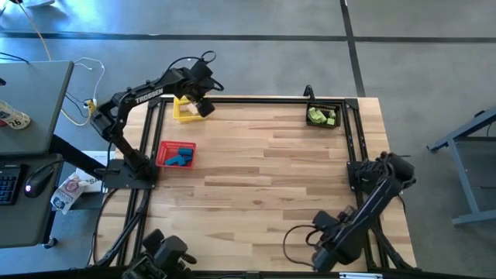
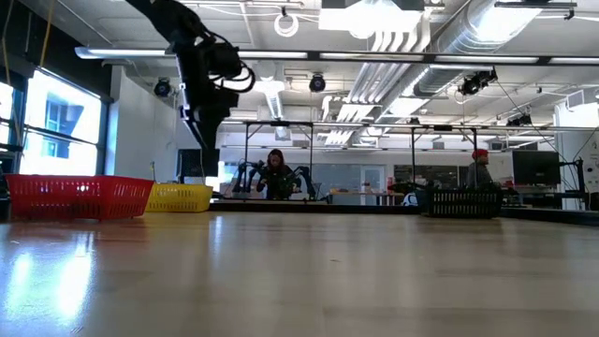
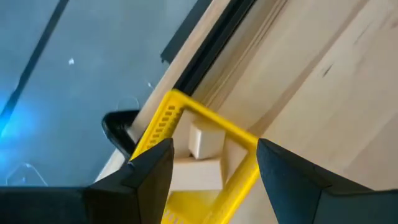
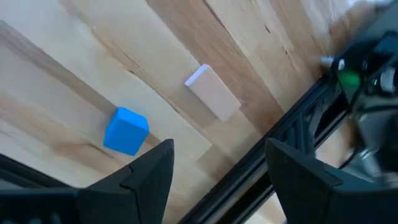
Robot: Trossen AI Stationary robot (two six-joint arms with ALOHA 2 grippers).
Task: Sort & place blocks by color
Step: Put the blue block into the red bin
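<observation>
Left claw [image 3: 211, 165] held spread above yellow basket [image 3: 163, 121] with tan blocks [image 3: 205, 140], right claw [image 4: 217, 165] spread over blue block [image 4: 126, 130] on worktop [image 4: 74, 93].

Three baskets: yellow basket [image 1: 185, 111], red basket [image 1: 176, 154], black basket [image 1: 324, 115]. Two arms.

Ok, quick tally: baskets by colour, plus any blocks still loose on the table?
1 yellow basket
1 red basket
1 black basket
1 blue block, loose
1 tan block, loose
0 green blocks loose
Total: 5 things. Both loose blocks show only in the right wrist view.
</observation>
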